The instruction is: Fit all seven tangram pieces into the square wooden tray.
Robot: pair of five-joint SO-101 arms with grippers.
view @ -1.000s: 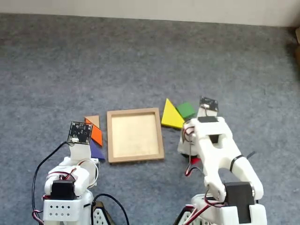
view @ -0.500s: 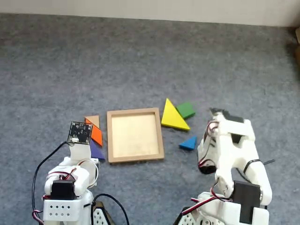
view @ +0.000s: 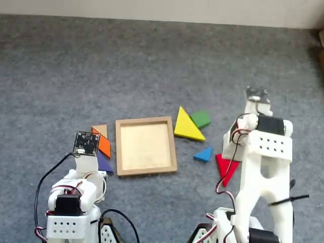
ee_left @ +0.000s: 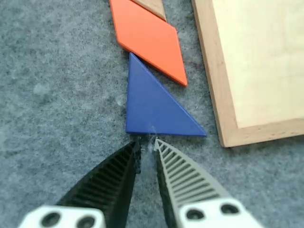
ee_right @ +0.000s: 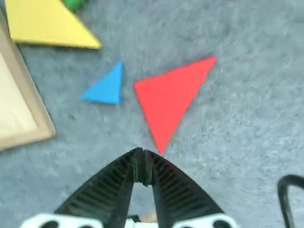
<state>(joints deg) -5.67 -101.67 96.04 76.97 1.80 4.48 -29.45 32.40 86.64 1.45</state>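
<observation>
The empty square wooden tray (view: pixel 146 120) lies mid-table. To its left lie a tan triangle (view: pixel 100 130), an orange parallelogram (view: pixel 104 144) and a dark blue triangle (view: pixel 105 163). To its right are a yellow triangle (view: pixel 187 125), a green square (view: pixel 201 119), a small light-blue triangle (view: pixel 204 154) and a red triangle (view: pixel 224 167). My left gripper (ee_left: pixel 146 145) is slightly open and empty, its tips just short of the dark blue triangle (ee_left: pixel 152 107). My right gripper (ee_right: pixel 141 161) is shut and empty, hovering close to one corner of the red triangle (ee_right: pixel 171 97), with the light-blue triangle (ee_right: pixel 107 88) beside it.
Grey carpet covers the table. The right arm (view: pixel 260 147) stands tall just right of the red triangle. The left arm (view: pixel 86 152) sits over the dark blue triangle. The tray rim (ee_right: pixel 28 102) and the yellow triangle (ee_right: pixel 45 23) lie beyond the right gripper.
The right arm has swung rightward and lifted away from the pieces, uncovering the light-blue and then the red triangle. The left arm has not moved.
</observation>
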